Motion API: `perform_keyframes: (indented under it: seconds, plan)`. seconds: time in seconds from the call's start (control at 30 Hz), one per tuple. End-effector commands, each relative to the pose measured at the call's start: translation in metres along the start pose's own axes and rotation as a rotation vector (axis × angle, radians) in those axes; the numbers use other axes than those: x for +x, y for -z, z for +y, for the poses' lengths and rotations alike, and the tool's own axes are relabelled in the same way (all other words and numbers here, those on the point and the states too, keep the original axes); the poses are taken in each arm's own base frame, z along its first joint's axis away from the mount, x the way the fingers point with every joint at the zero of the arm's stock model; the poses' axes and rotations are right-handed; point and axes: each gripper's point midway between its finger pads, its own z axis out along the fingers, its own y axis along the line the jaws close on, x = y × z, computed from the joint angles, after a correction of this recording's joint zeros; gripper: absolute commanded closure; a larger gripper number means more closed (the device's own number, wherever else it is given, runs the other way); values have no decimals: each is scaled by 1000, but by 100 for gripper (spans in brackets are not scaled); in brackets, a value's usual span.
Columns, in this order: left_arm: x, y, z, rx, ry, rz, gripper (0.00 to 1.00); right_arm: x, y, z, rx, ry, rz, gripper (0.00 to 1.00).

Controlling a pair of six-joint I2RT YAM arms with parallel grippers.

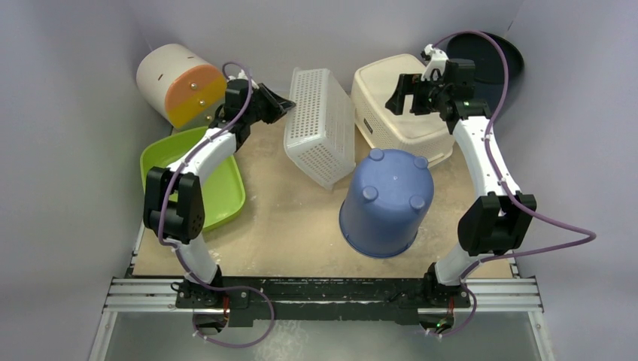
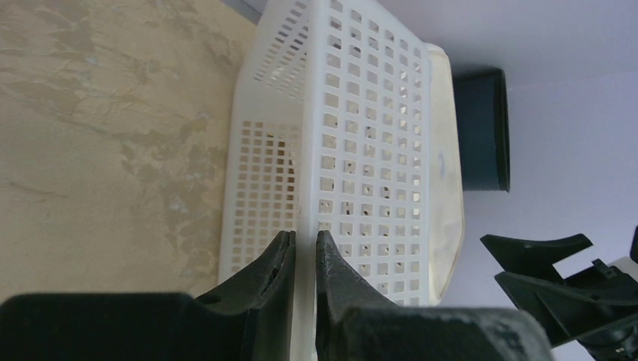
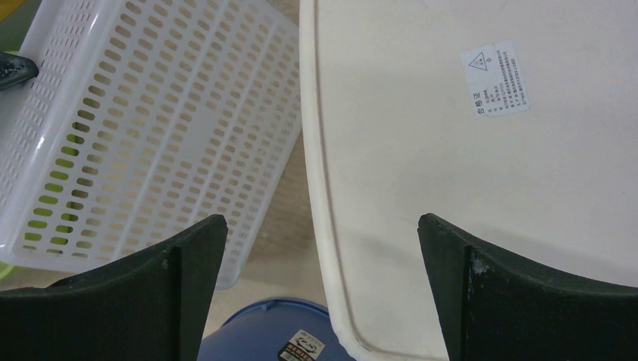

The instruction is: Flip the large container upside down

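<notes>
L arm [image 1: 202,156] comes up off its base w/ the elbow folded low on the left, forearm reaching up & inward, wrist rolled sideways. The L tool [image 1: 284,103] [image 2: 305,242] is pinched almost closed, only a slim gap btwn the fingers, w/ a thin edge of the white basket [image 2: 361,150] caught in it. R arm [image 1: 487,162] has its elbow out to the right, forearm running up & back, wrist bent inward, & the R tool [image 1: 405,96] [image 3: 322,222] hangs w/ fingers spread wide apart.
</notes>
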Motion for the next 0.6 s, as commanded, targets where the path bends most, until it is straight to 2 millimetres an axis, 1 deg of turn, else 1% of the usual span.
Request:
perform_keyframes:
  seconds: [0.0, 0.1, 0.13, 0.17, 0.2, 0.3, 0.43, 0.57]
  plan:
    - [10, 0, 40, -126, -14, 10, 100, -18, 1, 3, -11, 29, -45, 0]
    - [15, 8, 86, -324, -102, 41, 100, -14, -1, 2, -10, 26, -38, 0]
    - [19, 14, 103, -399, -129, 69, 100, -13, -1, 2, -11, 25, -37, 0]
    - [20, 17, 116, -460, -159, 82, 100, -12, -2, 2, -14, 23, -34, 0]
    - [22, 20, 125, -502, -178, 97, 100, -12, -3, 2, -14, 22, -34, 0]
    - [25, 22, 143, -562, -215, 122, 100, -12, -5, 2, -18, 18, -33, 0]
    - [34, 21, 161, -603, -221, 159, 100, -14, -6, 1, -16, 18, -33, 0]
    - [42, 18, 174, -628, -233, 188, 100, -13, -5, 1, -14, 18, -30, 0]
